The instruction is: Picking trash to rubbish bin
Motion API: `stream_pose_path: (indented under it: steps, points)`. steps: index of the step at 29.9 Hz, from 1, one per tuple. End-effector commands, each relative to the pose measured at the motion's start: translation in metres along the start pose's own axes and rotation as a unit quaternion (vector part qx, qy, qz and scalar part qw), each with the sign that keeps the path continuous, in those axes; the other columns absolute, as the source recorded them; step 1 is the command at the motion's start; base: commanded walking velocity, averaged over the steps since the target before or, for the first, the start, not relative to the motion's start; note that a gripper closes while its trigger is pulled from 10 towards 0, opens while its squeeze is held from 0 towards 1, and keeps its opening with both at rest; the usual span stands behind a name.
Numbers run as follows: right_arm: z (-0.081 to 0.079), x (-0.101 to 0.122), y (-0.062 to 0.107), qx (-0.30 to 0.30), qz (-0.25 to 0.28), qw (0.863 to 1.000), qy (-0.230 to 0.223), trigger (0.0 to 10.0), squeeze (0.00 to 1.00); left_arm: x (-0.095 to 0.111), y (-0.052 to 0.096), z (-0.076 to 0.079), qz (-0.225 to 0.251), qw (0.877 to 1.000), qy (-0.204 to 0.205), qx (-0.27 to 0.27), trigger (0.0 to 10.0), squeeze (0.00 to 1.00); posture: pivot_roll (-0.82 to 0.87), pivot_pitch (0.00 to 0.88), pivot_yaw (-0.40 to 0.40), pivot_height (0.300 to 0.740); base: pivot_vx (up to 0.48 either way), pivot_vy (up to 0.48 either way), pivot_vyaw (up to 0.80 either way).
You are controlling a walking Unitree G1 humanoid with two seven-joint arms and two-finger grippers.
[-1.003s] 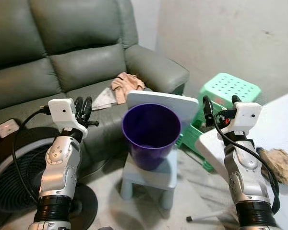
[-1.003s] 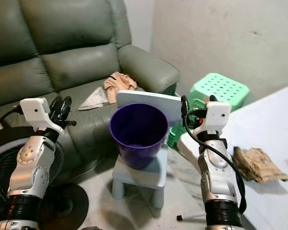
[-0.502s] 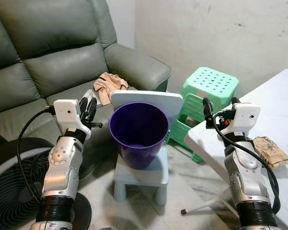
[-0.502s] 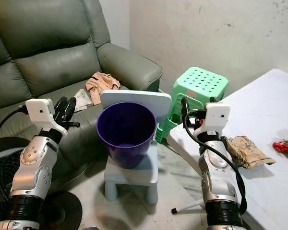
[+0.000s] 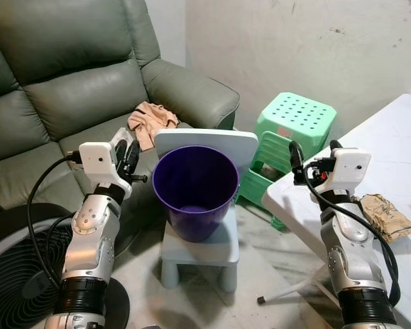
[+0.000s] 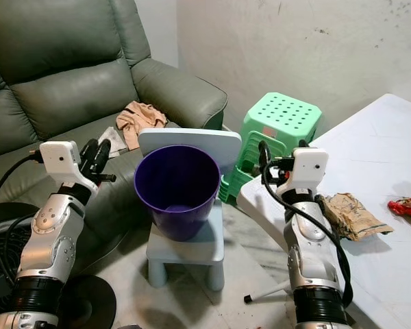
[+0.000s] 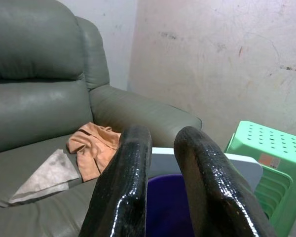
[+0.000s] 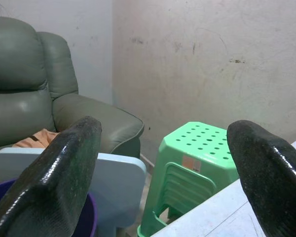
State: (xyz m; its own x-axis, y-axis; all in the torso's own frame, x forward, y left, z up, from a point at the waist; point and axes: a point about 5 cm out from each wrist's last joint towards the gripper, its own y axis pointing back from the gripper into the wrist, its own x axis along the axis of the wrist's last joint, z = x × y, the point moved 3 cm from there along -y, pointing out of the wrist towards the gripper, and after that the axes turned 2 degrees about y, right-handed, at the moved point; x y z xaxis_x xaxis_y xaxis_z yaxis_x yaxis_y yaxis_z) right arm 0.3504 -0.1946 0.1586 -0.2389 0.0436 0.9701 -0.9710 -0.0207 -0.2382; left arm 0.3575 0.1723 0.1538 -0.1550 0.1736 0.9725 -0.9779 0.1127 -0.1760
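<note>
Right fingers (image 6: pixel 282 159): spread wide and empty, so you are ready to take something; they hang at the worktop (image 6: pixel 390 130) edge.
Left fingers (image 5: pixel 126 153): nearly closed, holding nothing, parked beside the bin.
Trash: a crumpled brown paper (image 6: pixel 351 213) lies on the worktop just beside your right arm; a red wrapper (image 6: pixel 409 207) lies farther along.
Bin (image 5: pixel 194 188): purple, raised on a small chair (image 5: pixel 200 247) between your arms, likely for an easy drop.

the purple bin (image 5: pixel 194 192) stands open-topped between both raised arms, hemmed behind by a pale chair back (image 5: pixel 205 142) and green stools (image 5: pixel 296 130).
</note>
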Motion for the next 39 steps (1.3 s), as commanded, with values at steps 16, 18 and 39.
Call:
stream_pose_path:
  steps: [16, 18, 39]
  points:
    - [-0.002, -0.004, 0.001, 0.012, -0.009, 1.000, 0.006, 10.0, 0.00, -0.003, -0.004, 0.005, -0.008, 1.000, -0.007, -0.010, 10.0, 0.00, 0.11, 0.000, -0.022, 0.715, 0.000, 0.159, -0.74]
    - [-0.002, -0.005, 0.001, 0.012, -0.010, 1.000, 0.007, 10.0, 0.00, -0.004, -0.004, 0.005, -0.011, 1.000, -0.008, -0.010, 10.0, 0.00, 0.11, 0.000, -0.022, 0.715, 0.000, 0.000, -0.74]
    - [0.005, -0.008, 0.005, 0.026, -0.017, 0.999, 0.008, 10.0, 0.00, -0.009, -0.008, 0.022, -0.029, 0.998, -0.031, -0.051, 10.0, 0.00, 0.10, 0.000, -0.018, 0.715, 0.000, 0.000, -0.20]
